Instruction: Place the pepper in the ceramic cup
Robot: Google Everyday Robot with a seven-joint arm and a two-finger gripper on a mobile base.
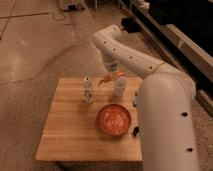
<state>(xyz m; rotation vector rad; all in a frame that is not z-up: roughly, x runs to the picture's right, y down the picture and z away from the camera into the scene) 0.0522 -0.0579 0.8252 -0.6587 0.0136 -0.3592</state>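
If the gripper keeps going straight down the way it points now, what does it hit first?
Most likely the ceramic cup. The gripper, shut on the pepper, hangs just above the cup's rim, slightly to its left. Depth is unclear, so it might reach the wooden table beside the cup instead.

floor (35,45): smooth, pale, polished, with faint joint lines and a soft sheen at upper left. wooden table (65,130): light plank top, rectangular, standing mid-floor. dark low unit (175,30) with a pale ledge runs diagonally along the upper right. cables (62,15) lie on the floor near the top edge.
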